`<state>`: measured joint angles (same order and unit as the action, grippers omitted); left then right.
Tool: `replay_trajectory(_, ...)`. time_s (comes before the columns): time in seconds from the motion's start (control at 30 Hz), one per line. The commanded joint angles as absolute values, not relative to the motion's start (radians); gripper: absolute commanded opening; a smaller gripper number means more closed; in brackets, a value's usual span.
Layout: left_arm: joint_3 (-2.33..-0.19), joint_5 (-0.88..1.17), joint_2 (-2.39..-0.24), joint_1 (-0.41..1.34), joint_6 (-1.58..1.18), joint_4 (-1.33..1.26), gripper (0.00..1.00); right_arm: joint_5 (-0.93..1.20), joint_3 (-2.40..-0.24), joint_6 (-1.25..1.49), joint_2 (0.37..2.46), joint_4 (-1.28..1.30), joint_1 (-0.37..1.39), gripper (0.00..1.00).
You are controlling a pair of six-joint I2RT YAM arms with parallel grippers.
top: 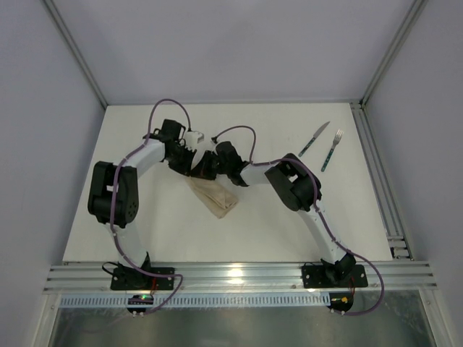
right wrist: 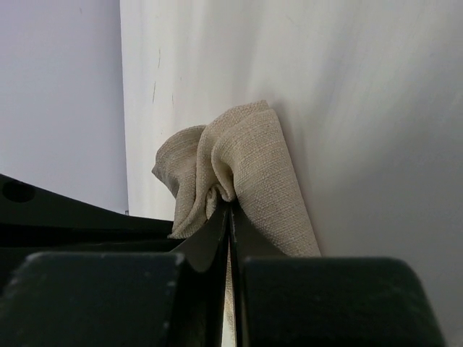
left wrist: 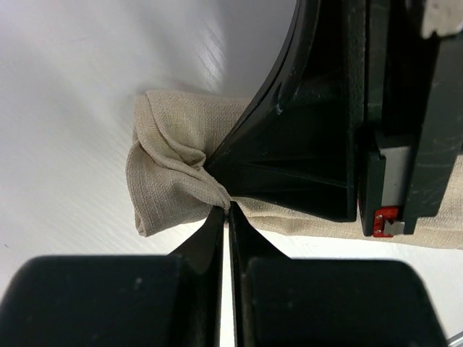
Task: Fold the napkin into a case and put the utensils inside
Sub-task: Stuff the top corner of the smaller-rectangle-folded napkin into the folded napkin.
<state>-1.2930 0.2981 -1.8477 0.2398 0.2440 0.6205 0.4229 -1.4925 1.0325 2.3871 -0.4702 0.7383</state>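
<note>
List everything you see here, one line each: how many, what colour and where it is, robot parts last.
napkin: one, beige, bunched on the table left of centre, pinched at its far end
knife: one, silver blade with teal handle, far right of the table
fork: one, silver head with teal handle, just right of the knife, not touching it
table: one, white, under everything
left hand: one, black, shut on the napkin
right hand: one, black, shut on the napkin beside the left hand

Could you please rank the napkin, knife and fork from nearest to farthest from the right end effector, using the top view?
1. napkin, pinched in the right end effector, centre.
2. knife, far right.
3. fork, just beyond the knife.
</note>
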Motion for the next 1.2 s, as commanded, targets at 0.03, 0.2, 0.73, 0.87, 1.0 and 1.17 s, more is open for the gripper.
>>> replay_trajectory(0.03,-1.393,0.385,-1.910,0.252,0.232,0.586,0.00,0.423,-1.529,0.988,2.373,-0.474,0.765,0.04)
replay_trajectory(0.2,-1.372,0.376,-1.947,0.201,0.232,0.611,0.00,0.446,-1.493,0.936,2.307,-0.499,0.759,0.06)
replay_trajectory(0.73,-1.313,0.385,-1.888,0.189,0.249,0.598,0.00,0.430,-1.465,0.959,2.293,-0.479,0.722,0.22)
replay_trajectory(0.87,-1.304,0.402,-1.861,0.189,0.247,0.598,0.00,0.430,-1.500,0.977,2.345,-0.465,0.723,0.24)
replay_trajectory(1.0,-1.305,0.411,-1.856,0.189,0.255,0.591,0.00,0.451,-1.554,0.994,2.387,-0.443,0.730,0.24)
replay_trajectory(1.17,-1.328,0.448,-1.856,0.189,0.250,0.598,0.00,0.436,-1.548,1.028,2.405,-0.454,0.733,0.06)
